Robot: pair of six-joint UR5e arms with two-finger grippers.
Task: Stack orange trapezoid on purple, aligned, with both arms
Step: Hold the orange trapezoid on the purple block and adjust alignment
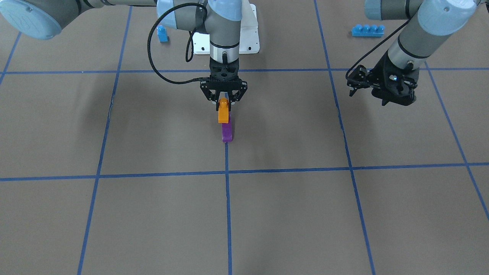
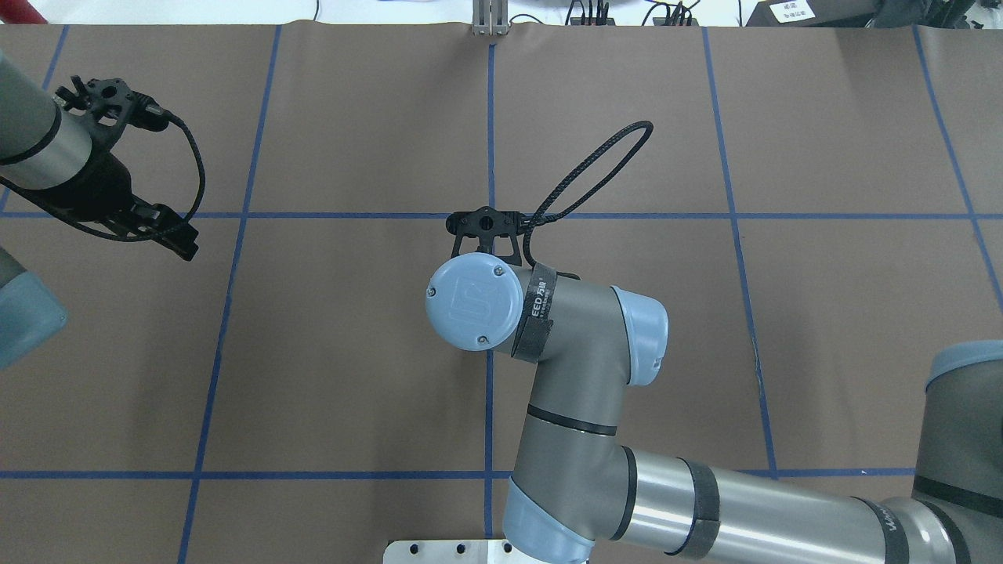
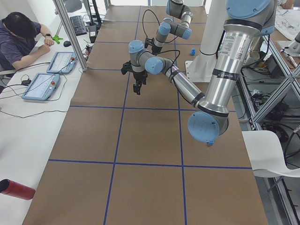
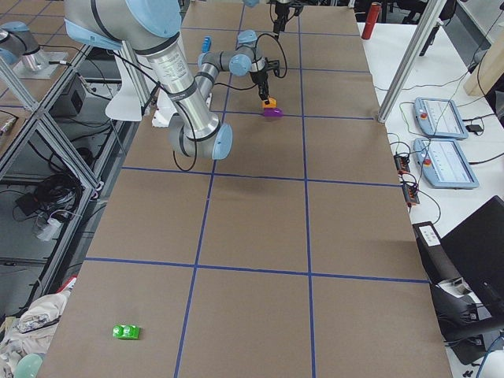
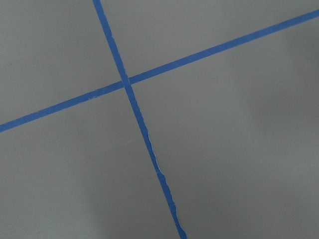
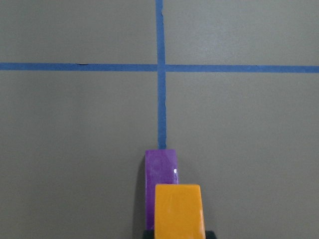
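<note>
Matte brown tabletop (image 1: 153, 214) bears glossy purple wedge (image 1: 227, 133) under orange trapezoid (image 1: 223, 112)

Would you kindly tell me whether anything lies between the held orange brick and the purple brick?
Nothing visible does: the glossy orange trapezoid brick, in the right gripper, sits right over the glossy purple sloped brick.
</note>
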